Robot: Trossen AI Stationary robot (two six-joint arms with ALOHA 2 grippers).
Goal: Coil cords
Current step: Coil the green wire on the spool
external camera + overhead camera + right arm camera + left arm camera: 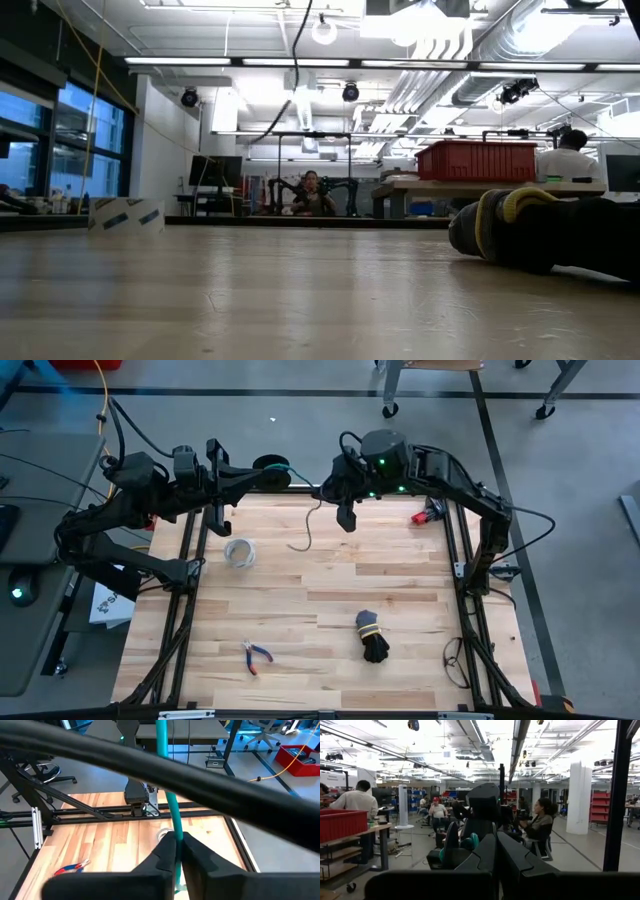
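Right gripper (177, 851) is clamped on our green cord (172, 805) near the table's (320, 670) far edge, so coiling's partway, loose tail left.

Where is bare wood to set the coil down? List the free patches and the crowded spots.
Free: the table between the pliers and the rolled-up gloves, and the stretch right of the gloves. Also the middle, below the pale ring. Crowded: the far edge, where the right gripper pinches the green cord beside the left gripper.
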